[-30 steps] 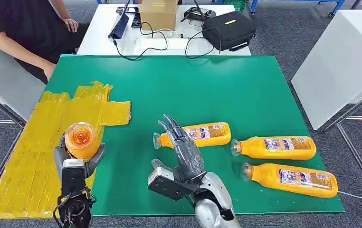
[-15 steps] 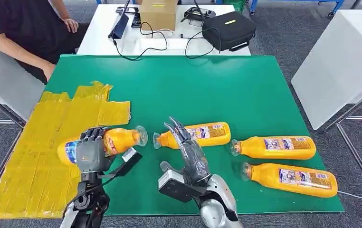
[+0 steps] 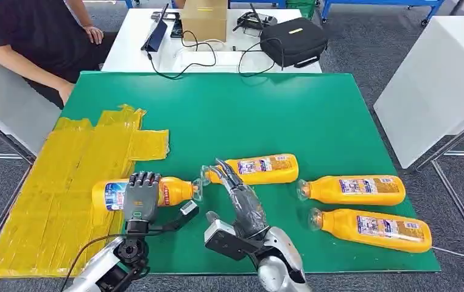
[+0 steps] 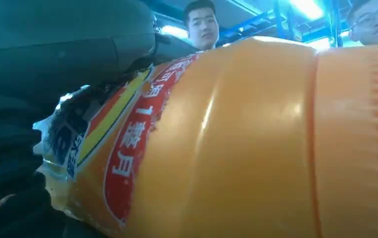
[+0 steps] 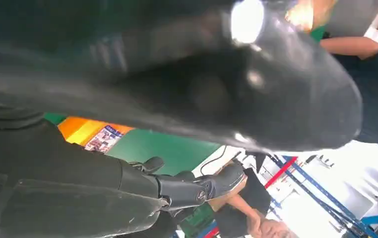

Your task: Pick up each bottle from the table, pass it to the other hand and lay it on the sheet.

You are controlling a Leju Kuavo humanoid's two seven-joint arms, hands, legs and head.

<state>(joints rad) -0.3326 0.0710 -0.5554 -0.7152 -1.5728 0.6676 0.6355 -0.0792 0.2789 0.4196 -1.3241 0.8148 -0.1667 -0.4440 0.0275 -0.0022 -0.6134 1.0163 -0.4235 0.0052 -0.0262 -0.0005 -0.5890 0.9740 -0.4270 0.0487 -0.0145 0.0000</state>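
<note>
My left hand (image 3: 139, 198) grips an orange bottle (image 3: 170, 190) around its middle, lying level with its cap pointing right, over the green table's near left. That bottle's label and orange body (image 4: 226, 144) loom close in the left wrist view. My right hand (image 3: 242, 201) is open, fingers stretched toward the cap end of a second bottle (image 3: 260, 169) lying on the table, holding nothing. Two more bottles (image 3: 354, 189) (image 3: 372, 229) lie to the right. The yellow sheet (image 3: 53, 182) covers the table's left side.
A person (image 3: 28, 36) sits at the far left corner, an arm near the table edge. Behind the green table (image 3: 248, 109) a white table carries a cardboard box (image 3: 204, 18), a black bag (image 3: 293, 38) and cables. A white panel (image 3: 442, 79) stands at the right.
My left hand has turned the bottle from cap-toward-camera to level and carried it right, nearer my right hand. My right hand has shifted slightly right and stays open.
</note>
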